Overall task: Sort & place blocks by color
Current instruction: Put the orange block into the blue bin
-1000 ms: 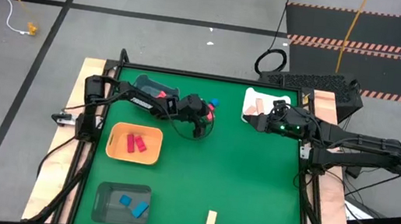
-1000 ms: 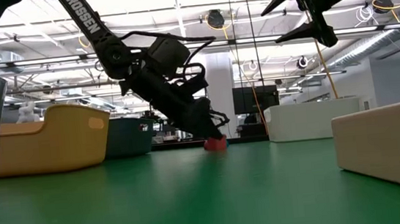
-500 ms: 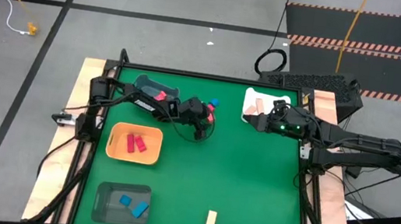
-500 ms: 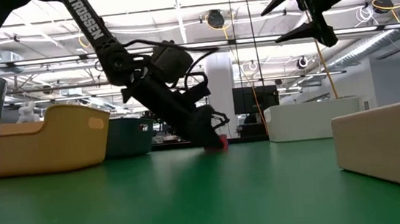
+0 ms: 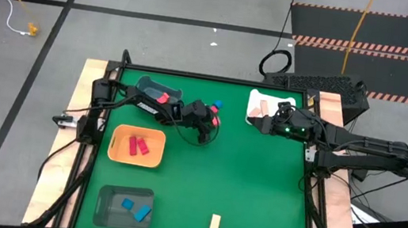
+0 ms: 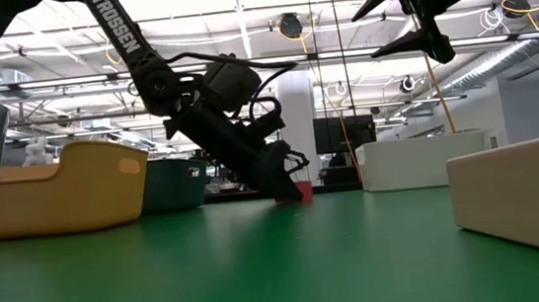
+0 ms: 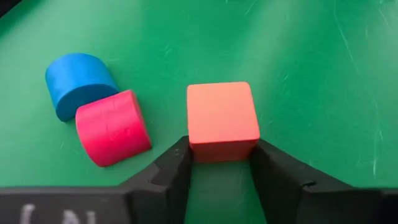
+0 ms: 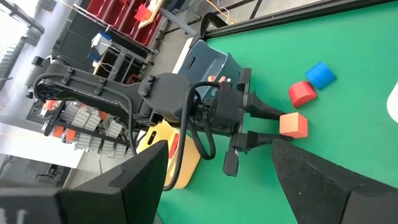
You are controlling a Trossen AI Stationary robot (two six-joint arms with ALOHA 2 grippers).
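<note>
On the green desk [image 5: 257,193], an orange tray [image 5: 136,146] is seen with two red blocks [image 5: 138,146] in it. A grey tray [image 5: 124,206] nearer the front edge holds two blue blocks [image 5: 135,209]. A white tray [image 5: 256,104] at the back holds two tan blocks [image 5: 266,107], partly hidden by the right arm. The right hand [image 5: 254,124] is held spread apart above the desk beside the white tray, with nothing in it. The left hand [image 7: 219,163] is lowered to the desk at the back, its fingers [image 7: 166,172] pressed against both sides of an orange-red cube [image 7: 222,121]. Just beside the cube lie a red rounded block [image 7: 112,127] and a blue rounded block [image 7: 78,83], touching each other. A lone tan block [image 5: 215,223] lies near the front edge.
</note>
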